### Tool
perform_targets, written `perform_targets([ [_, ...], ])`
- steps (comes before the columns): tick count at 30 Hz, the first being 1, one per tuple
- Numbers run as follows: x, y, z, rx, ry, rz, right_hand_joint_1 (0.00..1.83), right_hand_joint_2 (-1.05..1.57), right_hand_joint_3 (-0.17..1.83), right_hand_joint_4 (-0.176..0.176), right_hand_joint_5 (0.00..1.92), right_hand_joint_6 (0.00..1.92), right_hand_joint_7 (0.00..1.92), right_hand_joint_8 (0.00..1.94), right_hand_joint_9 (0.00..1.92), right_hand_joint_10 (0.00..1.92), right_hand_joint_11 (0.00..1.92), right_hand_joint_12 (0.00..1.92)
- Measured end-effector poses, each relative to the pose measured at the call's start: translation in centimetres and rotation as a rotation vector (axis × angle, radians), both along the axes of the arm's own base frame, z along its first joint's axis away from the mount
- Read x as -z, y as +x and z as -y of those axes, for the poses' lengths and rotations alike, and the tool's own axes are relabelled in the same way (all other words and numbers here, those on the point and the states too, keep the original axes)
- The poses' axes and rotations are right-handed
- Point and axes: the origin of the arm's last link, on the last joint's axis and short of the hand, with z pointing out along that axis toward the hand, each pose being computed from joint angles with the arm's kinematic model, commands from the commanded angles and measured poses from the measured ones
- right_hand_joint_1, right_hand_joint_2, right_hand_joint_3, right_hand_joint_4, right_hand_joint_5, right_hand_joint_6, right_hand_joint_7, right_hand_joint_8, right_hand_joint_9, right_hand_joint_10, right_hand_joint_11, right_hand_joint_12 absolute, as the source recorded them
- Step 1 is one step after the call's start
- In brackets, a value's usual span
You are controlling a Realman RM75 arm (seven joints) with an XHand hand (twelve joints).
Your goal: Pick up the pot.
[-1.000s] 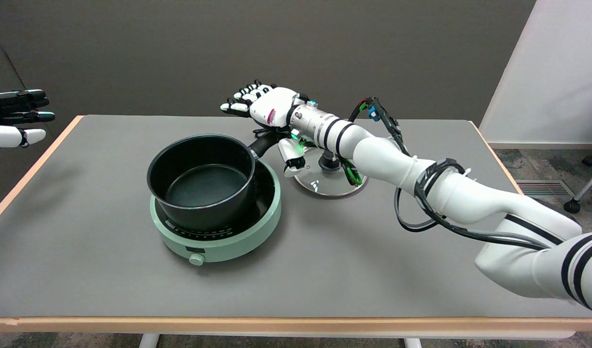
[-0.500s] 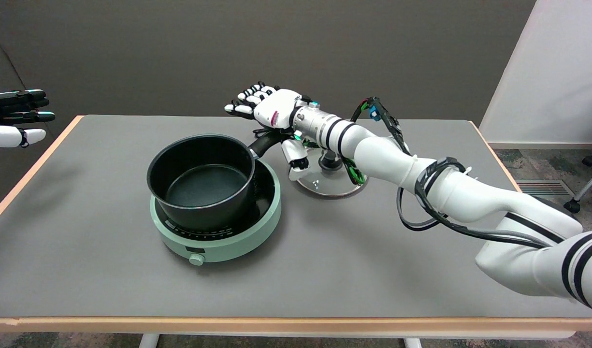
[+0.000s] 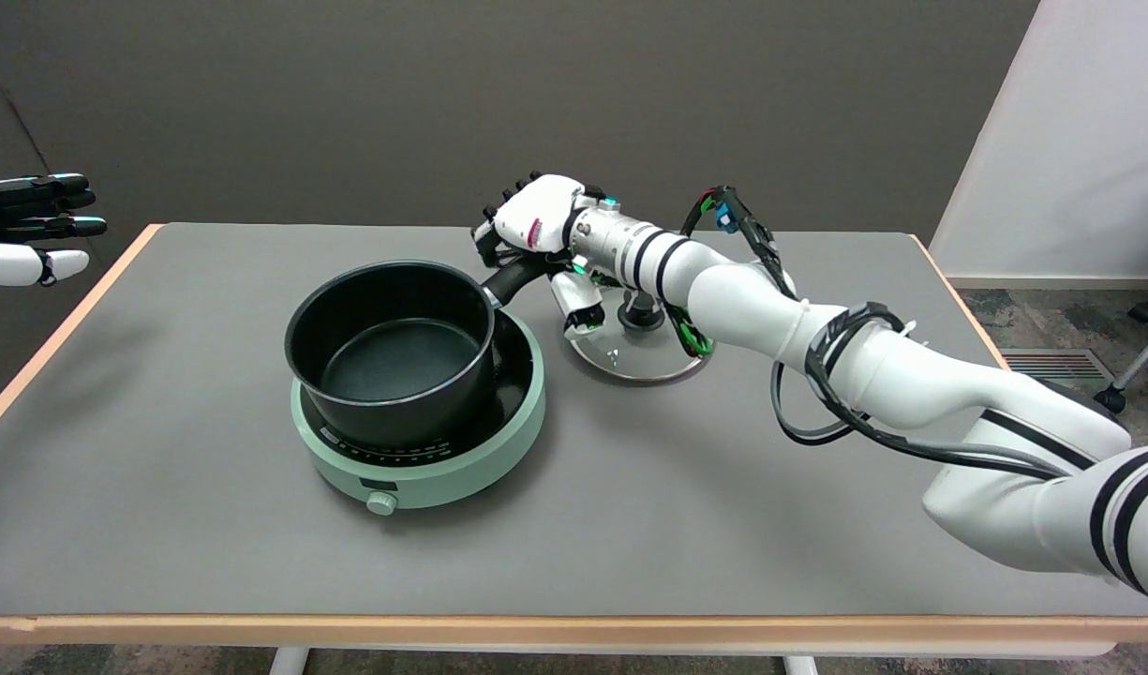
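Fingers that were splayed flat half a second ago now curl down over the black pot handle [image 3: 517, 274] — right hand [image 3: 533, 225] wrapping it, thumb below, but whether the grip has fully clamped I cannot tell. Pot [image 3: 393, 352] — matte black, round, empty — sits on the mint-green cooker [image 3: 442, 459] on the grey bench [image 3: 161, 525], unlifted; glass lid [image 3: 641, 349] lies just beside.

Robot hand [image 3: 536, 220] fingers now curled over pot handle [image 3: 515, 274]

A green cooker [image 3: 424, 450] and glass lid [image 3: 641, 352] rest on the table [image 3: 208, 553].
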Motion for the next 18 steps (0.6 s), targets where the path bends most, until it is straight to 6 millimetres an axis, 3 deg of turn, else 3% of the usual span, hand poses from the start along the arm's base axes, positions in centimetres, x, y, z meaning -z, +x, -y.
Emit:
perform_targets([
  [2,0.0,0.04,0.01,-0.001,0.0,-0.003,1.22,-0.83,1.83,0.164,0.91,0.91,0.91,0.91,0.91,0.91,0.91,0.91],
  [6,0.01,0.12,0.05,-0.002,0.002,-0.007,1.17,-0.7,1.83,0.048,1.02,1.02,1.02,1.02,1.02,1.02,1.02,1.02],
  [10,0.06,0.25,0.09,-0.005,0.003,-0.008,1.13,-0.31,1.83,-0.072,1.23,1.23,1.23,1.23,1.23,1.23,1.23,1.23],
  [12,0.1,0.28,0.1,-0.005,0.004,-0.007,1.11,-0.16,1.83,-0.108,1.3,1.3,1.3,1.3,1.3,1.3,1.3,1.3],
  [18,0.19,0.39,0.13,-0.005,0.006,-0.006,1.08,-0.05,1.7,-0.13,1.38,1.38,1.38,1.38,1.38,1.38,1.38,1.38],
])
